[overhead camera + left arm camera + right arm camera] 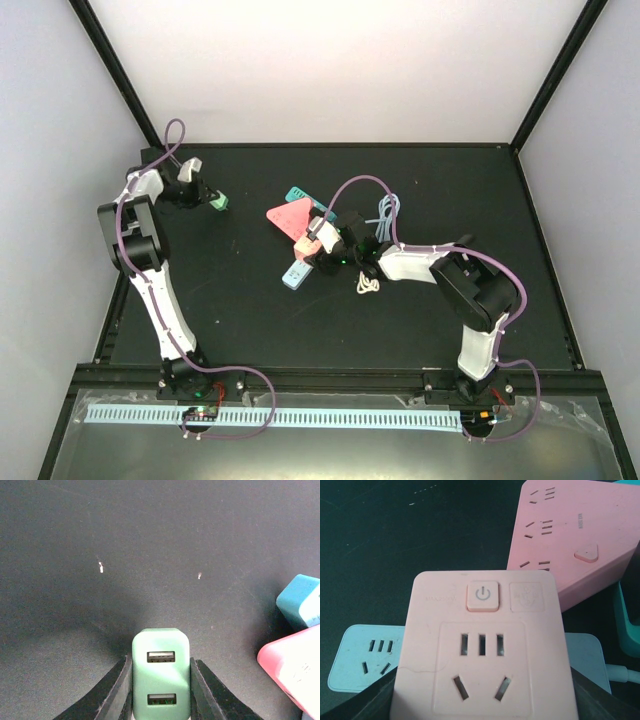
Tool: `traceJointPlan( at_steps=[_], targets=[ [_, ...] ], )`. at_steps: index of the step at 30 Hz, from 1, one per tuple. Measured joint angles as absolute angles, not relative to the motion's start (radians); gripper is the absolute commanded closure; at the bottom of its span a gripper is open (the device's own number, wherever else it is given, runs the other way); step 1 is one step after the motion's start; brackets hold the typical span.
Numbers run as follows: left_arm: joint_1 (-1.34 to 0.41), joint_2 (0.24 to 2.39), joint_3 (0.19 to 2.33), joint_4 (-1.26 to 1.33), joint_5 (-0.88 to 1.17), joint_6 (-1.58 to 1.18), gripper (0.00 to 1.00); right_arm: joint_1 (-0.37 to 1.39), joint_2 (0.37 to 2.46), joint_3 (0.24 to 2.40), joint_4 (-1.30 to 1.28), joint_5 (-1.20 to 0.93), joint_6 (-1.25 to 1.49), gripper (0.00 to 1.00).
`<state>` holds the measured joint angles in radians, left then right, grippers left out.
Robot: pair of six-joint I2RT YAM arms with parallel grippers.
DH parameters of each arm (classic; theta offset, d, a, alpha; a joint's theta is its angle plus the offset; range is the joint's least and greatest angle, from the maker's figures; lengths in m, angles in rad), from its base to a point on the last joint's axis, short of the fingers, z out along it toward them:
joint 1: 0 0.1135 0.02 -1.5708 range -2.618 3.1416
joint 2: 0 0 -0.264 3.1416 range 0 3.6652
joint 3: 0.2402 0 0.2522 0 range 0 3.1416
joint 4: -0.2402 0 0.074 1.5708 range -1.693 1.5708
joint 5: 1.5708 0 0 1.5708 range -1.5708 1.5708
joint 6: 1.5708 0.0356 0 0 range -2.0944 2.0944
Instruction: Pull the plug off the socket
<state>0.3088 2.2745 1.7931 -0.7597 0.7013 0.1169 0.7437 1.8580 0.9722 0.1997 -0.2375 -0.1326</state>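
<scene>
Robotics lab test cell, black matte tabletop [300, 330] boxed in by plain white panels [340, 60] on black frame posts [113, 70], left arm [160, 300] and right arm [470, 285] were bolted down at six o'clock, purple cables [271, 400] looped over a slotted wiring duct [350, 418].

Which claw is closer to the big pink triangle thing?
Right. The right claw, shut on a pink square socket, sits just beside the triangle; the left claw, holding the green plug, is farther off.

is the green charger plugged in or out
Out. The left gripper holds the green charger over the mat, apart from the pink socket the right gripper holds.
</scene>
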Motion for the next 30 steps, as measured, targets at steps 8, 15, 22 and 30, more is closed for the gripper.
traceJointPlan(
  at_steps=[8,15,22,30],
  targets=[
    [0.313,2.275,1.798,-0.783,0.662,0.125,0.44,0.744,1.858,0.972,0.200,-0.238,-0.133,0.98],
    [0.322,2.273,1.798,-0.804,0.619,0.142,0.40,0.744,1.858,0.972,0.200,-0.239,-0.133,0.98],
    [0.321,2.147,1.691,-0.805,0.585,0.200,0.36,0.744,1.858,0.972,0.199,-0.239,-0.133,0.98],
    [0.284,1.830,1.470,-0.775,0.564,0.305,0.38,0.744,1.858,0.972,0.199,-0.239,-0.132,0.98]
  ],
)
